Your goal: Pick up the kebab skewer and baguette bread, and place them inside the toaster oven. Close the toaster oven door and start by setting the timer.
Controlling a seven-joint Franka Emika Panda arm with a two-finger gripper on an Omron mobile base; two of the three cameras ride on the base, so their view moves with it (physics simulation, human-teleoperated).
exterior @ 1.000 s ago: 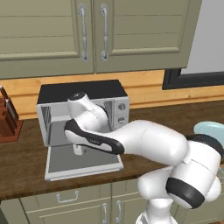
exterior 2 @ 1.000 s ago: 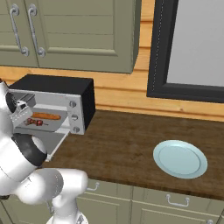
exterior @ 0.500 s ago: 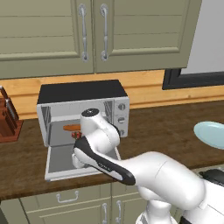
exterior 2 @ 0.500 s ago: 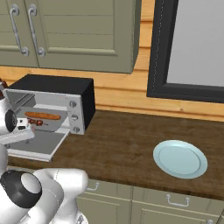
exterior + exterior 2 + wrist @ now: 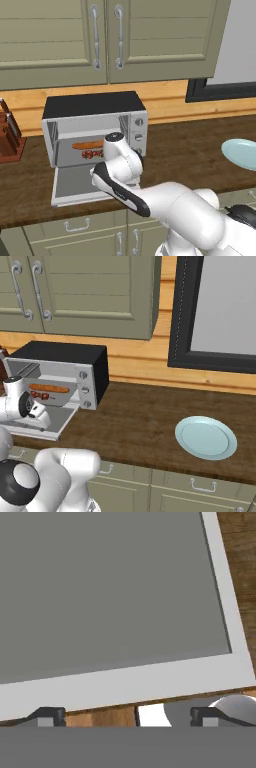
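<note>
Two food items are seen inside the toaster oven (image 5: 95,127), with its door dropped open.

The baguette bread (image 5: 88,145) is laid lengthwise on the rack inside the cavity, and the kebab skewer (image 5: 91,154) is placed just in front of it, nearer the opening. The toaster oven door (image 5: 75,183) is lowered flat over the wooden tabletop (image 5: 185,150), its grey glass framed in silver, as shown close up in the hand view. The hand (image 5: 127,717) is held above the near edge of the door with its jaws spread wide and nothing gripped between them. A knife block (image 5: 9,142) is seen at the far left, and a pale blue plate (image 5: 205,437) is set well apart to the right of the oven.
</note>
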